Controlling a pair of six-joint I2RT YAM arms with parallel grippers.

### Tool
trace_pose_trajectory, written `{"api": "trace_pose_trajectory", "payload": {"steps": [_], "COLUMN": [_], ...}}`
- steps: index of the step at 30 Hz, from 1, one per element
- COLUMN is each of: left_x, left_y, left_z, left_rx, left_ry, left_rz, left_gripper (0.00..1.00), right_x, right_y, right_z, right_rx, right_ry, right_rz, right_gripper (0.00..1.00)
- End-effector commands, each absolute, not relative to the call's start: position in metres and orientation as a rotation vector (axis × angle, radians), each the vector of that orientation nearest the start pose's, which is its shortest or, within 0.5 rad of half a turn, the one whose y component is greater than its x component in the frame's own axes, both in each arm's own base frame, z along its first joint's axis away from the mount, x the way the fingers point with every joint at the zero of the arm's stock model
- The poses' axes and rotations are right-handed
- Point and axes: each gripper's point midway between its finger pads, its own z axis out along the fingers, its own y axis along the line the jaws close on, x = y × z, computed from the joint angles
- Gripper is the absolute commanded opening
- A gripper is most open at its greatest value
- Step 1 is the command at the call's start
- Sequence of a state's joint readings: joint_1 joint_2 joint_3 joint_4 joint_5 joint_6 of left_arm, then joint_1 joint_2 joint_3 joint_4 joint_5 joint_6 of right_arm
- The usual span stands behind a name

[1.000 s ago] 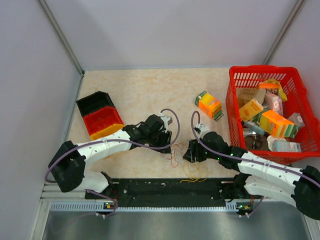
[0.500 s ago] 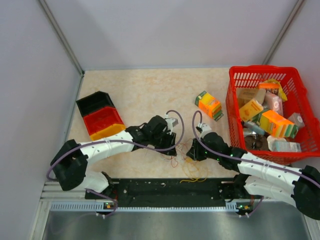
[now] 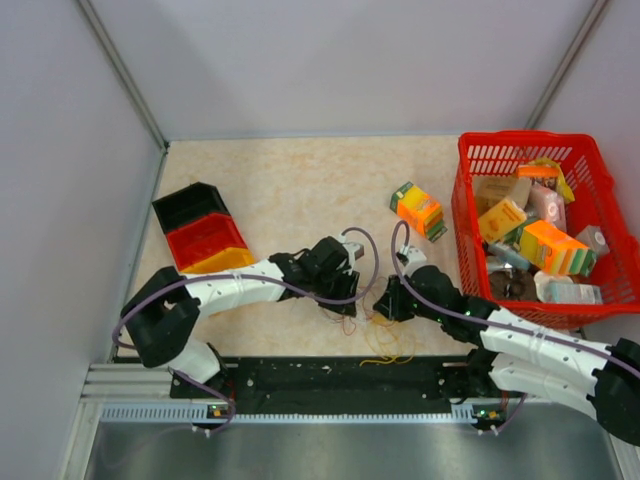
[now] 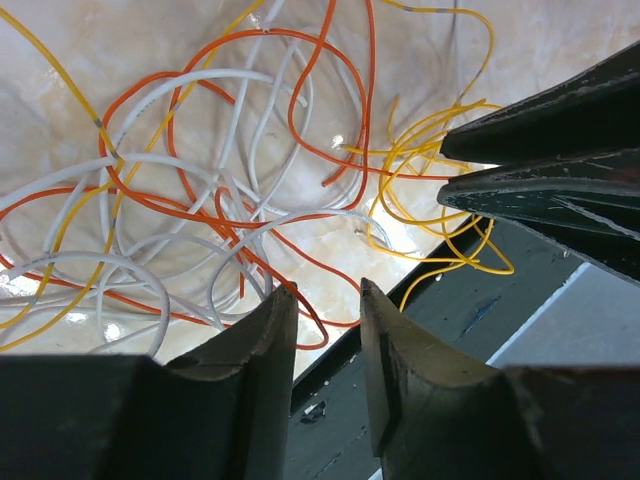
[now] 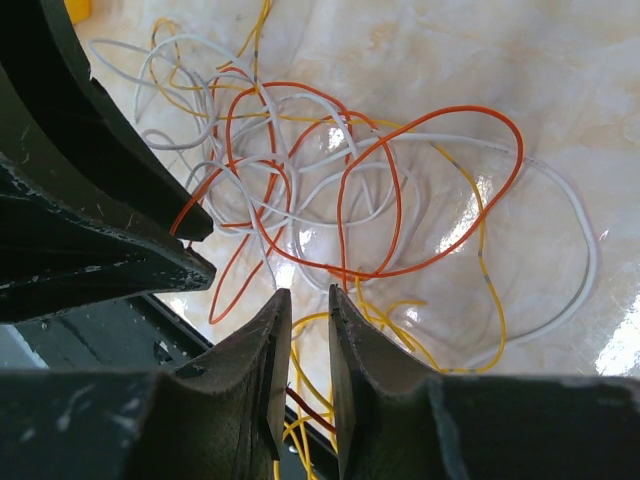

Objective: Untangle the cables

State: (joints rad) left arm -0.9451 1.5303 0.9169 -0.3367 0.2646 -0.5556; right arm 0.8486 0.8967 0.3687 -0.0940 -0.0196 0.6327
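left gripper (image 4: pixel 325 305) hovers over the cables (image 4: pixel 215 215), jaws narrowly apart. right gripper (image 5: pixel 310 300) faces it across the tangle, jaws a slimmer slit apart, wires showing through.

The cables (image 4: pixel 215 215) are covered in smooth, shiny plastic. The table (image 3: pixel 280 180) is finished like glossy stone. The fingers (image 4: pixel 250 400) are made of dull black plastic, marked with scratches. The basket (image 3: pixel 525 137) is made of red plastic.
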Motion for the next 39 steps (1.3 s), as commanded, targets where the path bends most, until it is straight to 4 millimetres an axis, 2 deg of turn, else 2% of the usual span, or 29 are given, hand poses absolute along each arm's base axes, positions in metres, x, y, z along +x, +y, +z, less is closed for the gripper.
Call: {"api": "trace_pose_trajectory", "payload": {"steps": [1, 2, 4, 6, 8, 10, 14, 19, 23, 27, 31, 36, 38, 39], "left_x": [0.162, 0.160, 0.163, 0.172, 0.183, 0.188, 0.196, 0.208, 0.210, 0.209, 0.207, 0.191, 0.184, 0.183], "left_y": [-0.339, -0.342, -0.342, -0.339, -0.342, -0.348, -0.356, -0.347, -0.337, -0.329, -0.320, -0.314, -0.314, -0.314], "left_z": [0.083, 0.084, 0.086, 0.100, 0.136, 0.184, 0.266, 0.359, 0.425, 0.472, 0.518, 0.583, 0.600, 0.605], "left_rx": [0.644, 0.656, 0.652, 0.634, 0.628, 0.651, 0.644, 0.571, 0.482, 0.396, 0.341, 0.346, 0.355, 0.356], "left_ry": [2.602, 2.605, 2.615, 2.602, 2.524, 2.405, 2.199, 2.007, 1.846, 1.725, 1.623, 1.438, 1.401, 1.391], "left_rz": [-0.874, -0.892, -0.869, -0.807, -0.805, -0.866, -0.960, -0.987, -1.061, -1.150, -1.227, -1.352, -1.392, -1.404], "left_gripper": [0.33, 0.25, 0.03, 0.00, 0.00, 0.00, 0.00, 0.00, 0.00, 0.00, 0.00, 0.00, 0.00, 0.00], "right_x": [0.168, 0.169, 0.169, 0.169, 0.172, 0.174, 0.180, 0.188, 0.192, 0.194, 0.199, 0.203, 0.204, 0.208], "right_y": [0.229, 0.229, 0.229, 0.228, 0.224, 0.219, 0.213, 0.212, 0.209, 0.209, 0.214, 0.249, 0.261, 0.263], "right_z": [0.081, 0.080, 0.080, 0.080, 0.080, 0.082, 0.096, 0.137, 0.175, 0.217, 0.253, 0.292, 0.311, 0.313], "right_rx": [-0.237, -0.237, -0.237, -0.234, -0.223, -0.224, -0.250, -0.226, -0.205, -0.240, -0.266, -0.387, -0.434, -0.436], "right_ry": [2.273, 2.274, 2.278, 2.282, 2.284, 2.290, 2.268, 2.152, 2.045, 1.926, 1.847, 1.675, 1.587, 1.579], "right_rz": [0.838, 0.834, 0.831, 0.826, 0.786, 0.745, 0.682, 0.715, 0.745, 0.774, 0.788, 0.924, 0.960, 0.947], "right_gripper": [0.21, 0.21, 0.22, 0.25, 0.35, 0.44, 0.55, 0.64, 0.83, 0.95, 0.99, 0.99, 0.99, 0.99]}}
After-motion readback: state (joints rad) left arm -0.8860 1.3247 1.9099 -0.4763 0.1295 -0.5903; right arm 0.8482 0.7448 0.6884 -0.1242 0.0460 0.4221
